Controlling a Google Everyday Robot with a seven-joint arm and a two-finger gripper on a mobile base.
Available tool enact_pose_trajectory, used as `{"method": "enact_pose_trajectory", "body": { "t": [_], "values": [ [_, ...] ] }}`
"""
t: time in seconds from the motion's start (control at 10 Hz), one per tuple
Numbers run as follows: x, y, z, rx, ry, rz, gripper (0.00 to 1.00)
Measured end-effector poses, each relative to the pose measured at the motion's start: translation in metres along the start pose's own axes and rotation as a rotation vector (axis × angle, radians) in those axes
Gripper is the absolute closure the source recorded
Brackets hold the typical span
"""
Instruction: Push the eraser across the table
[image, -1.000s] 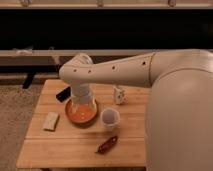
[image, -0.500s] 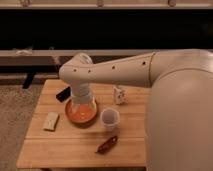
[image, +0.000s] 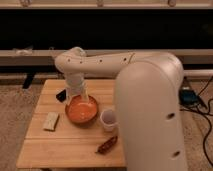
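Observation:
The eraser (image: 61, 95) is a small black block lying on the left part of the light wooden table (image: 75, 150), just left of the orange bowl (image: 81, 110). My gripper (image: 78, 93) hangs down from the white arm over the bowl's far rim, right beside the eraser and a little to its right. It is open and holds nothing. The arm's elbow hides part of the table's back edge.
A beige sponge-like block (image: 51, 120) lies near the left edge. A white cup (image: 108, 119) stands right of the bowl, and a reddish-brown packet (image: 107, 145) lies near the front. My large white body (image: 155, 115) covers the table's right side.

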Motion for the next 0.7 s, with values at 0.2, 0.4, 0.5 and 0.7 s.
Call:
{"method": "enact_pose_trajectory", "body": {
  "t": [0.2,0.4,0.5,0.7],
  "values": [
    [-0.052,0.014,0.016,-0.008,0.010,-0.033,0.35],
    [-0.097,0.013,0.031,-0.005,0.012,-0.035,0.35],
    [-0.112,0.012,0.038,-0.002,0.012,-0.034,0.35],
    [-0.150,0.006,0.050,0.004,0.002,-0.016,0.35]
  ]
}}
